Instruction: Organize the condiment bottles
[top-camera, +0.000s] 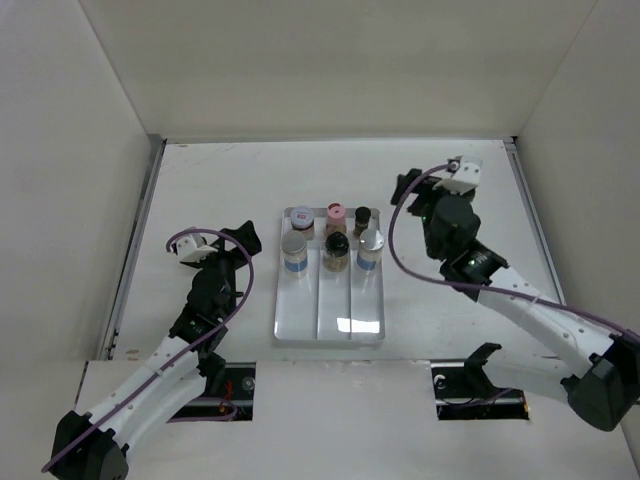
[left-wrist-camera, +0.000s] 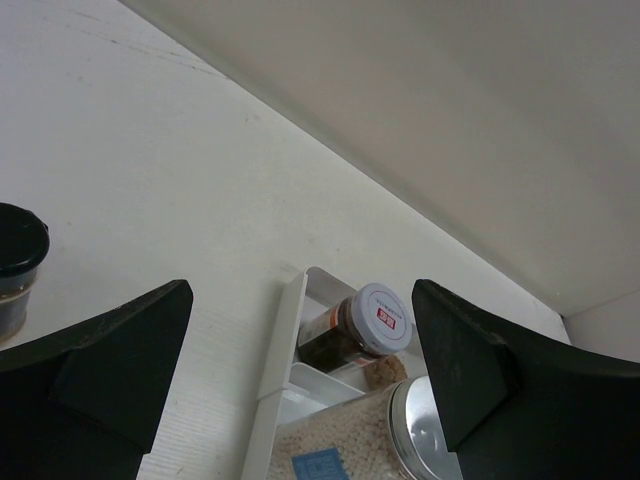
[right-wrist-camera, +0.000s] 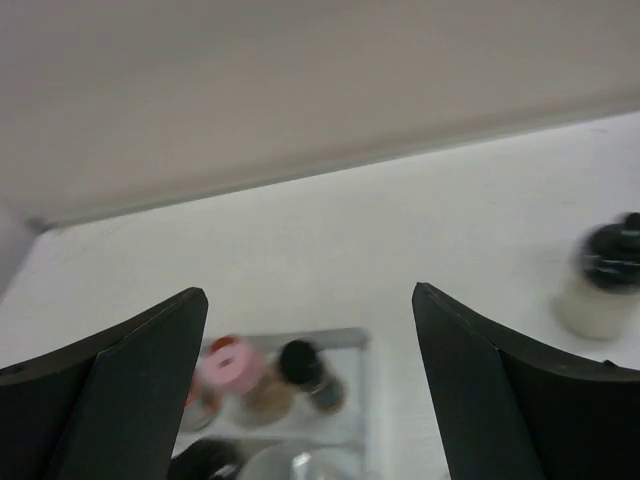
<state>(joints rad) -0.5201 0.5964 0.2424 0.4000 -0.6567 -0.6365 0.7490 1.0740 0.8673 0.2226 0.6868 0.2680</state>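
Starting at the bottom of the overhead frame, the near half of the tray (top-camera: 330, 325) has no bottles in it, just glare off the white plastic. Past that, around the middle of the frame, six of the condiment bottles (top-camera: 337, 250) stand upright in two rows of three across the tray's lanes. The front row is a silver-lid jar (top-camera: 294, 250) with a blue label, a black-cap one and another silver lid. Behind them are a red-and-silver cap, a pink cap (top-camera: 335, 212) and a small black cap. I'd call the job mostly done but not finished, because each wrist view shows a straggler out on the tabletop (top-camera: 200, 180). There's a brown bottle (left-wrist-camera: 15, 265) with a black cap at the left edge of the left wrist frame. There's also a white bottle (right-wrist-camera: 603, 285) with a black cap at the right edge of the right wrist frame, a bit blurry. I can't pick either one out from overhead, so they're probably hidden under the arms. The left end effector (left-wrist-camera: 302, 300) is wide open with nothing in it, aimed at the tray's far corner, and the brown bottle sits outside the finger on the frame's left, not between the fingers. The right end effector (right-wrist-camera: 310, 300) is spread open and empty too, with the white bottle well outside the finger on the frame's right, so I'm guessing two more pick-ups.
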